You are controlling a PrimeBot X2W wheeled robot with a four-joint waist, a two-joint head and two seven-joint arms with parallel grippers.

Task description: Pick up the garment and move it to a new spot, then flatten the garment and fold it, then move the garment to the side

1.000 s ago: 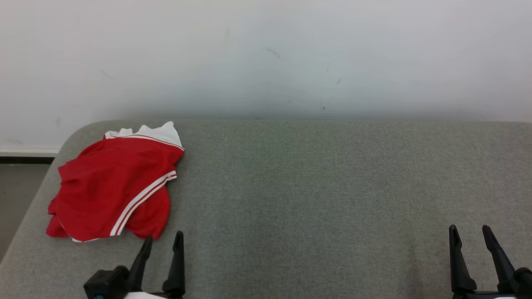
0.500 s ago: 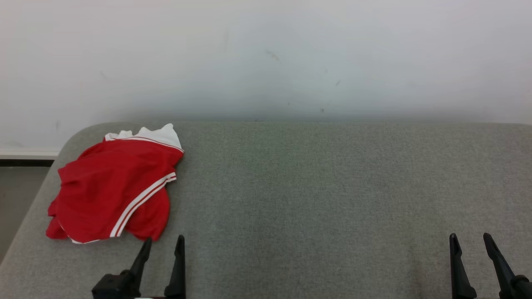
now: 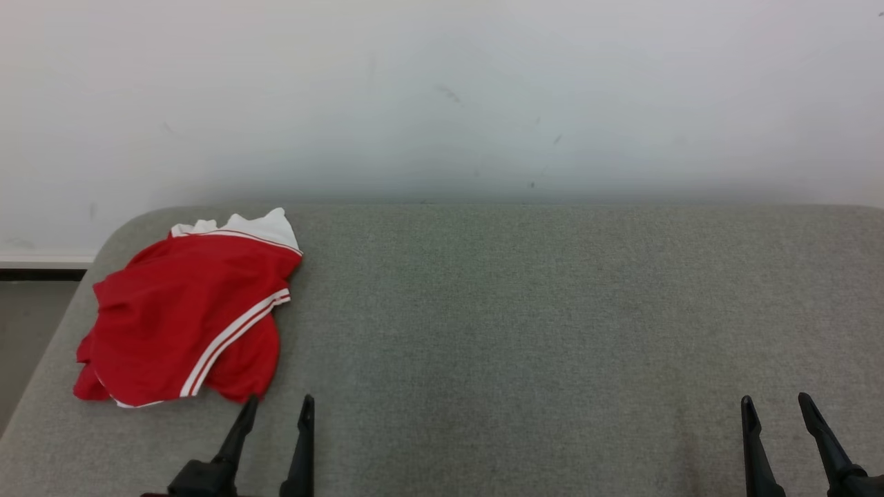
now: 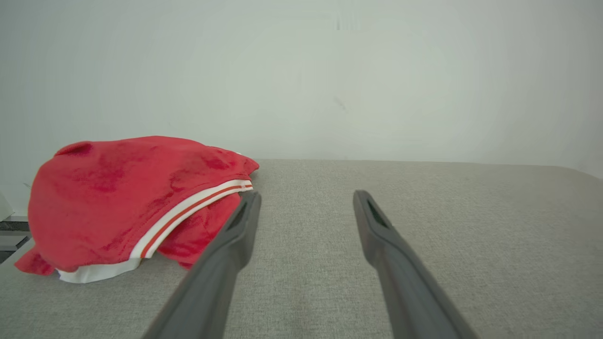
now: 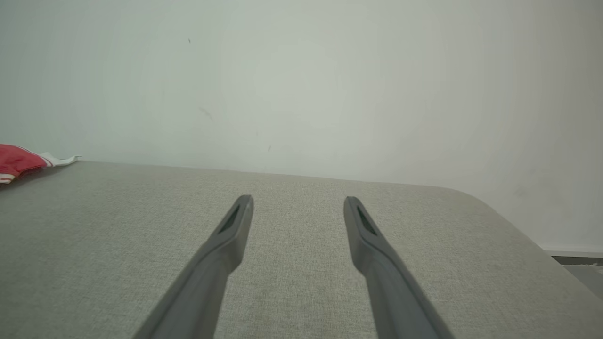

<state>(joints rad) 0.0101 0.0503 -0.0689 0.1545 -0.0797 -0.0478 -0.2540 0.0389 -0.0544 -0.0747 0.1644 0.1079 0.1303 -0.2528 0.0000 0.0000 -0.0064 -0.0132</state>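
Observation:
A crumpled red garment with white stripes and a white collar lies in a heap at the far left of the grey fabric surface. In the left wrist view the garment bulges up just left of my fingers. My left gripper hovers open at the near edge, its tips just right of the heap's near corner and apart from it. At the lower right my right gripper is open over bare fabric with nothing between its fingers. A red-and-white edge of the garment shows far left in the right wrist view.
A pale wall rises directly behind the surface. The surface's rounded left corner drops to a darker floor. Its right end curves off near a baseboard.
Both grippers sit lower in the head view than a second ago, and the whole picture has shifted slightly down-left, so the camera moved. The garment lies unchanged.

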